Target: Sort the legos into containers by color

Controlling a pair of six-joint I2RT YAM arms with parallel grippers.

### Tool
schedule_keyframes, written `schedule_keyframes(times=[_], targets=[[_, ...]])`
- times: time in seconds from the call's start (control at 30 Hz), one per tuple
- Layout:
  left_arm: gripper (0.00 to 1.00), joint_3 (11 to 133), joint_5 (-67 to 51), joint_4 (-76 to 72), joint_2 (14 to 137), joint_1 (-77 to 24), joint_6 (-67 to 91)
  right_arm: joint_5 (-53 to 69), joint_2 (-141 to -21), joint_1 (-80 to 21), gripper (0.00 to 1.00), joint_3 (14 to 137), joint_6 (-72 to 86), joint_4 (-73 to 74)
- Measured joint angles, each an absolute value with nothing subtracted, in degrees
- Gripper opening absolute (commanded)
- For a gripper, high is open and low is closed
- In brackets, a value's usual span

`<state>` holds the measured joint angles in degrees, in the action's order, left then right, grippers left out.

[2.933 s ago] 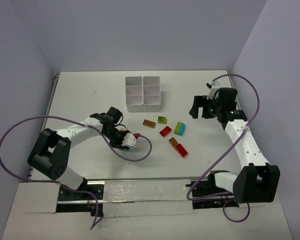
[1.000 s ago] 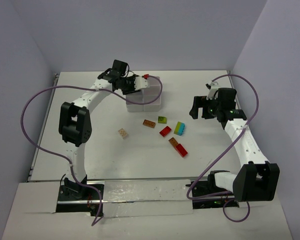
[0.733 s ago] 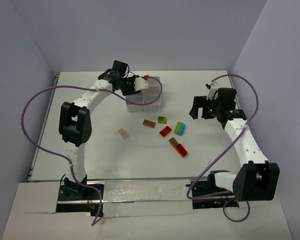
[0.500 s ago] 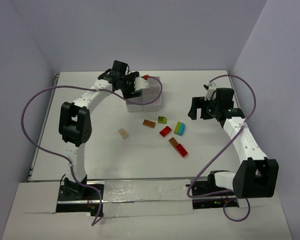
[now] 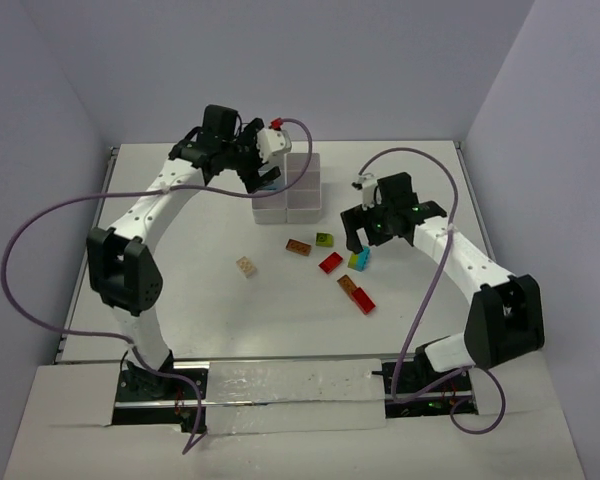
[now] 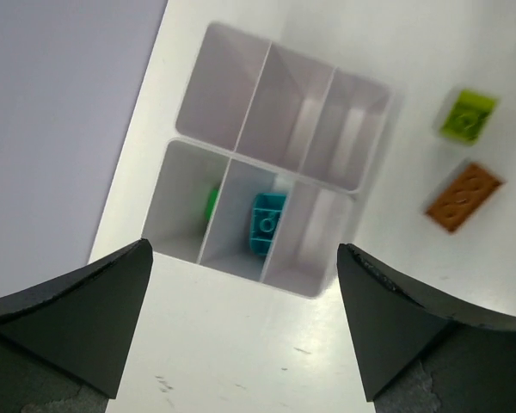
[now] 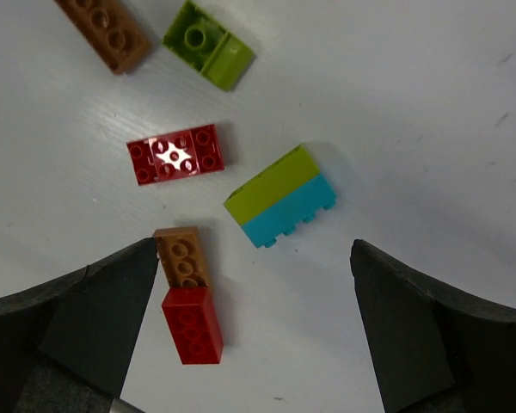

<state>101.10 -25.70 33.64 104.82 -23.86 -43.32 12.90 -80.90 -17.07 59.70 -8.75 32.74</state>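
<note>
The white six-compartment tray (image 5: 302, 208) stands at the back centre. My left gripper (image 5: 263, 172) hovers open above it, holding nothing. In the left wrist view the tray (image 6: 228, 95) holds a cyan brick (image 6: 267, 222) in one near compartment and a green one (image 6: 211, 203) beside it. My right gripper (image 5: 360, 240) hangs open over loose legos: a lime-and-cyan brick (image 7: 281, 196), a red brick (image 7: 175, 155), and a brown brick (image 7: 182, 256) end to end with a red one (image 7: 191, 323). Its jaws (image 7: 254, 249) stand wide, touching nothing.
A tan brick (image 5: 246, 266) lies alone left of the group. An orange-brown brick (image 5: 299, 246) and a lime brick (image 5: 324, 239) lie between the tray and the right gripper. Purple cables loop from both arms. Walls close in the table's left, back and right sides.
My left gripper has opened over the tray and risen a lot. My right arm has swung left and now hangs over the loose bricks.
</note>
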Motion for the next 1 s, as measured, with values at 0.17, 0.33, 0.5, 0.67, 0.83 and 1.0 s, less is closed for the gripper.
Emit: schedule_keyframes(times=[0.17,0.33,0.5,0.67,0.83,1.0], targets=[[0.99,94.4,-32.8,35.4,95.4,-23.2,-37.2,14.2,-84.5,-17.6,1.0,59.5,-15.7,34.7],[0.99,89.3,-38.6,35.8,90.8,-22.9,-31.0,16.1,-86.8,-17.6,1.0,58.8,-23.3,34.4],[0.99,84.5,-40.7,35.4,88.7,-22.9,-27.6,17.2,-90.5,-17.6,1.0,57.3,-28.7,33.8],[0.99,82.9,-41.7,35.0,88.2,-22.9,-25.7,17.9,-93.1,-17.5,1.0,57.0,-32.4,33.3],[0.99,82.4,-42.3,33.4,87.9,-22.9,-24.5,19.1,-94.9,-17.2,1.0,57.1,-34.6,32.6],[0.99,80.9,-42.6,32.8,87.3,-22.9,-24.3,19.6,-96.6,-16.4,1.0,57.4,-36.0,32.5]])
